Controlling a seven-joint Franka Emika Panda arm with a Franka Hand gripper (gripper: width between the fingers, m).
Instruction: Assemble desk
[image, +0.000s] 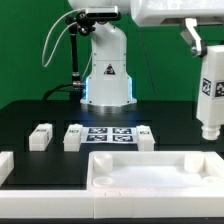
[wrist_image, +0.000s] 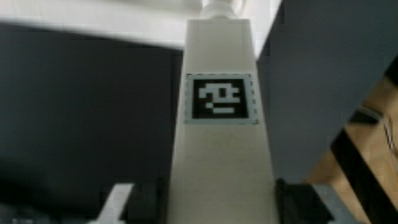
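My gripper (image: 203, 48) is at the exterior view's upper right, shut on the top end of a white desk leg (image: 210, 95). The leg hangs upright well above the table and shows a black-and-white tag. In the wrist view the gripper (wrist_image: 210, 200) clamps this leg (wrist_image: 221, 98) between both fingers (wrist_image: 125, 200), and the leg runs away from the camera. The wide rimmed desk panel (image: 150, 176) lies at the front of the table. Three more legs lie behind it: two (image: 40, 137) (image: 73, 137) towards the exterior view's left, one (image: 143, 137) nearer the middle.
The marker board (image: 108, 133) lies flat between the loose legs, in front of the arm's base (image: 108, 75). A white block (image: 5, 166) sits at the front edge on the exterior view's left. The table is black, with a green backdrop behind.
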